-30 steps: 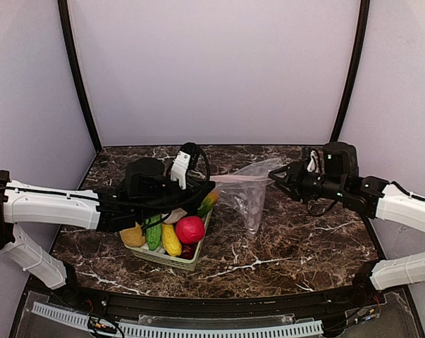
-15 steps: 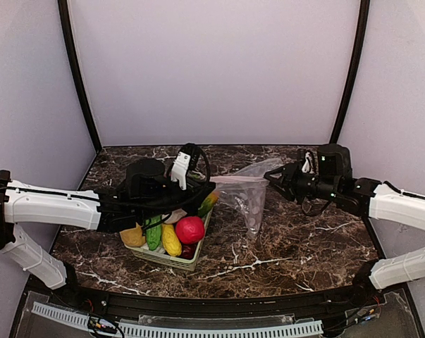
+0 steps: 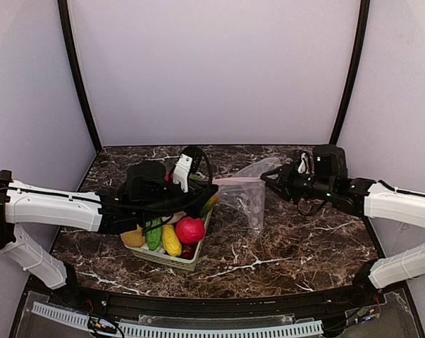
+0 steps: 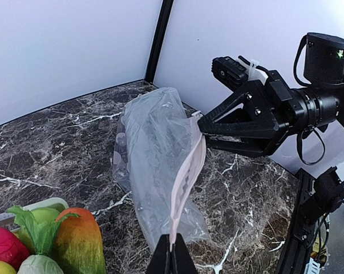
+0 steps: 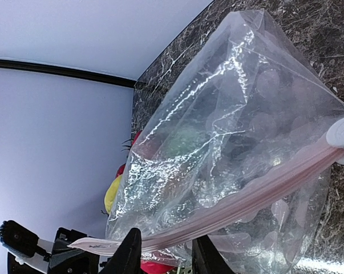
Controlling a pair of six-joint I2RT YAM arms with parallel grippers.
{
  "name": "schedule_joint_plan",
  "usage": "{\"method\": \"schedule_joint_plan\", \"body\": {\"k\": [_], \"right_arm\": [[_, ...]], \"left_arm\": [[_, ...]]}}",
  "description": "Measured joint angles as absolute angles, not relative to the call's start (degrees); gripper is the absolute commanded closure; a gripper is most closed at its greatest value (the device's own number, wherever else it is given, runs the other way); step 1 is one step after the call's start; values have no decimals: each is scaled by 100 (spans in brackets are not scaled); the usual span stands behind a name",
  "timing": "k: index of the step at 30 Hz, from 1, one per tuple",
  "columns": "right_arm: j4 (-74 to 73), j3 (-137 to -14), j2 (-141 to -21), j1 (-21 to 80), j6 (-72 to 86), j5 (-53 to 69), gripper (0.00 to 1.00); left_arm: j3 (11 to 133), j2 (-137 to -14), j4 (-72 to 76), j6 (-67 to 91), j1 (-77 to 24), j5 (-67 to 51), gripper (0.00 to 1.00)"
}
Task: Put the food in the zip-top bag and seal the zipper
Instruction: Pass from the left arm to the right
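Dark marble table (image 3: 304, 239): zip-top bag (image 3: 251, 201) hangs mid-table by its zipper (image 4: 186, 177), left gripper (image 4: 172, 254) pinching the 9 o'clock end, right gripper (image 4: 201, 128) closing on the 3 o'clock end; food (image 3: 189, 229) sits in basket (image 3: 173, 259) at bag's 8 o'clock.

I read this as robotics lab test cell. Plain pale panels (image 3: 212, 70) close 3 sides, black posts (image 3: 78, 77) at back corners. Dark marble-look worktop (image 3: 297, 239) has 2 white arms at its near edge: left arm (image 3: 50, 204), right arm (image 3: 402, 204). Slotted cable duct (image 3: 177, 327) and exposed wiring (image 3: 99, 325) run along front. Green basket (image 3: 171, 259) holds glossy toy food (image 3: 189, 229), not real produce.
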State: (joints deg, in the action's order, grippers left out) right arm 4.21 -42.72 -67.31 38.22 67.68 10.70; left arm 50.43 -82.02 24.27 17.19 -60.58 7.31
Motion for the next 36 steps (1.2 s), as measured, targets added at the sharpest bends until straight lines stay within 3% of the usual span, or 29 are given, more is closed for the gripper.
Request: {"method": "schedule_joint_plan", "body": {"k": [13, 21, 24, 29, 36], "right_arm": [[589, -4270, -6969, 3822, 6816, 1173, 84], [716, -4274, -7194, 3822, 6810, 1212, 100], [729, -4283, -7212, 3822, 6783, 1214, 100], [727, -4324, -7168, 3802, 6646, 1166, 100], [340, -4661, -6886, 3588, 5745, 1146, 100]], "left_arm": [[4995, -8379, 2482, 1885, -6130, 727, 99], [4998, -8567, 2574, 1957, -6130, 615, 98], [4998, -8591, 2571, 1968, -6130, 486, 81], [4998, -8584, 2552, 1990, -6130, 276, 38], [5249, -8278, 1887, 2156, -6132, 19, 15]]}}
